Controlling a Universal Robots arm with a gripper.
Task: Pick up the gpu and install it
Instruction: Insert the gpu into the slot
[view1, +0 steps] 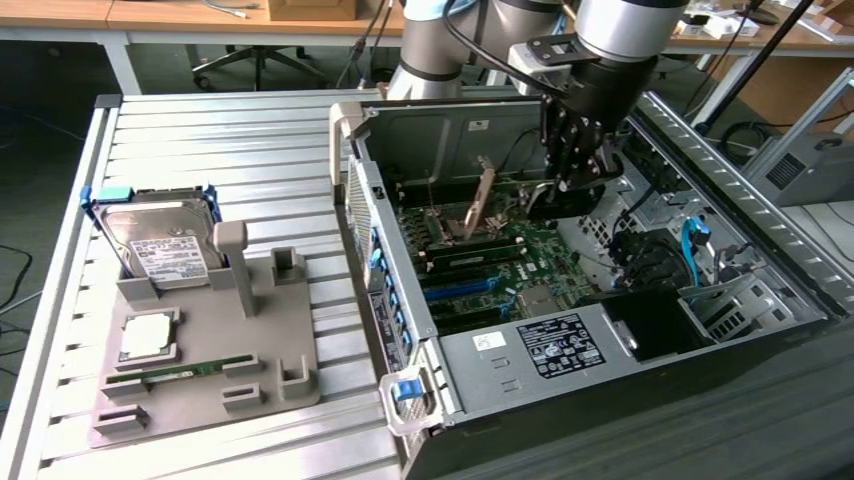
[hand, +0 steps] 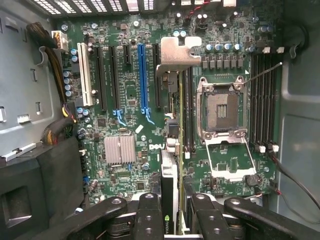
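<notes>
Above a DELL-marked motherboard (hand: 131, 125), the pincer (hand: 175, 212) grips the NVIDIA-labelled gpu (hand: 168, 182).

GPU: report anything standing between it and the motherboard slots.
Nothing visible does. The gripper holds the gpu edge-on over the motherboard; the slots beside it are empty. What lies directly under the gpu is hidden.

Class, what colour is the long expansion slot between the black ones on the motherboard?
Blue. The expansion slot shows best in the wrist view.
</notes>
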